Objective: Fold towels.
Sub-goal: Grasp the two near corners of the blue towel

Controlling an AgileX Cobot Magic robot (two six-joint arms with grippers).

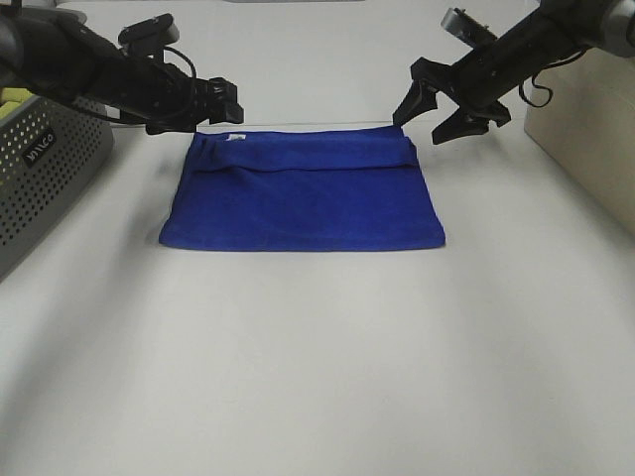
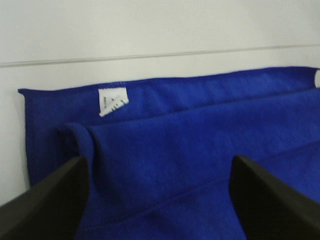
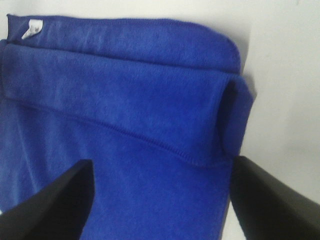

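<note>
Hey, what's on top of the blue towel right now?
Only its own folded-over flap near the far edge of the towel, plus a white tag. Whatever lies beneath that flap is covered.

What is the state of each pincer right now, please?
Left pincer: open, not gripping the towel.
Right pincer: open, holding nothing.
</note>
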